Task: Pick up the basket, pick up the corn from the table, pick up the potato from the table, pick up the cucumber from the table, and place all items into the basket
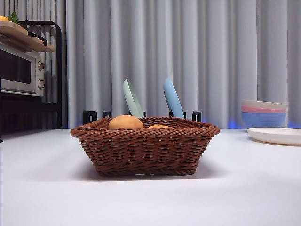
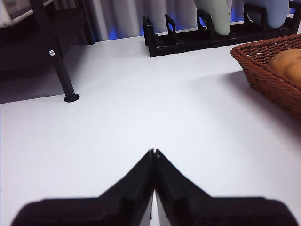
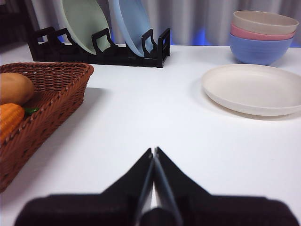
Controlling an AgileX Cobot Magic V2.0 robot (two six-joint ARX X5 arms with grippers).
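Observation:
The brown wicker basket (image 1: 145,146) stands on the white table (image 1: 150,202) in the middle of the front view. The tan potato (image 1: 125,122) and the orange corn (image 1: 159,126) lie inside it and show above the rim. In the right wrist view the basket (image 3: 51,101) holds the potato (image 3: 14,88), the corn (image 3: 9,120) and a small green tip of the cucumber (image 3: 31,111) between them. My left gripper (image 2: 154,152) is shut and empty over bare table, to the side of the basket (image 2: 268,75). My right gripper (image 3: 154,150) is shut and empty on the basket's other side.
A black dish rack (image 3: 99,49) with a green plate (image 1: 132,99) and a blue plate (image 1: 172,98) stands behind the basket. A white plate (image 3: 251,89) and stacked bowls (image 3: 263,35) sit at the right. A shelf with a microwave (image 1: 21,70) stands at the far left.

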